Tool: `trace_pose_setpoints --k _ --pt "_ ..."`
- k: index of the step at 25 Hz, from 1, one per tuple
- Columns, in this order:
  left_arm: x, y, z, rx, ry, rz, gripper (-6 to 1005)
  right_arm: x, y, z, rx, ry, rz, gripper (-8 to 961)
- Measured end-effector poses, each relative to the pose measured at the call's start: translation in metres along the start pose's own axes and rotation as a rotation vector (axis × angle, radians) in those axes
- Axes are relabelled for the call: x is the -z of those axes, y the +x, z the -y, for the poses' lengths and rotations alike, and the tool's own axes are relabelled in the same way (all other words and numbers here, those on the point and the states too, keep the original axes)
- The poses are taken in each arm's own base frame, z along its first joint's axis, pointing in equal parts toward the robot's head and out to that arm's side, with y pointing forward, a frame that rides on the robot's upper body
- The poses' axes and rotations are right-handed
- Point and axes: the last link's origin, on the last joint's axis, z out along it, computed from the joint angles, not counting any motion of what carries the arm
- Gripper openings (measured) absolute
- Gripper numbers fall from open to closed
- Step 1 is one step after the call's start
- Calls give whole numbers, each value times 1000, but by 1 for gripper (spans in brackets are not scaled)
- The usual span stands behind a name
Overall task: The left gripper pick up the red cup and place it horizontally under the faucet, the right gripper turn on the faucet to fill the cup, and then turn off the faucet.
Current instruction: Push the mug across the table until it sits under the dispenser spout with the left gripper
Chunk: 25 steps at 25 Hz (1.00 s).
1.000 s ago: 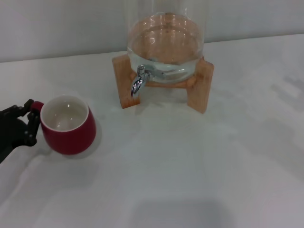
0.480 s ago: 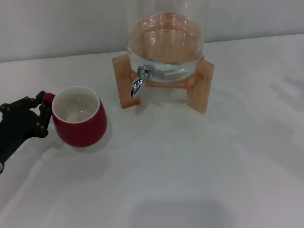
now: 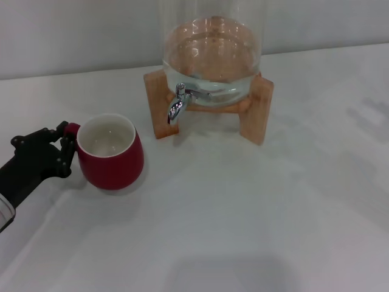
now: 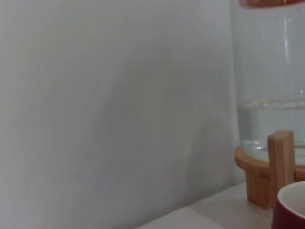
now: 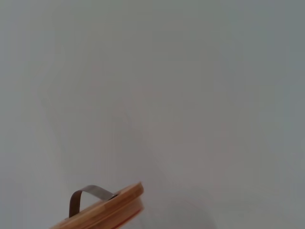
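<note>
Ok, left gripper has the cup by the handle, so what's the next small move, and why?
Probably carry the cup further toward the faucet, stopping with its mouth under the spout. The left gripper is clamped on the handle, and the cup sits upright and empty, off to the left and nearer the robot than the spout. The right gripper isn't in view, so the lever can wait.

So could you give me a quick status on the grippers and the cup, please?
Left gripper shut on the red cup handle, cup upright, short of the faucet. Right gripper out of view. Path to the faucet open.
</note>
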Motion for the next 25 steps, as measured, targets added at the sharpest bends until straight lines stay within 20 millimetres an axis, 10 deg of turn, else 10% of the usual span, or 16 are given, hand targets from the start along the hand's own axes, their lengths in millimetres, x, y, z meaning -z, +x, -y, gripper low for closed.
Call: trace_pose_setpoints --k 25 --pt "-30 4 -15 -4 -80 73 127 1 3 -1 -11 -9 -2 658"
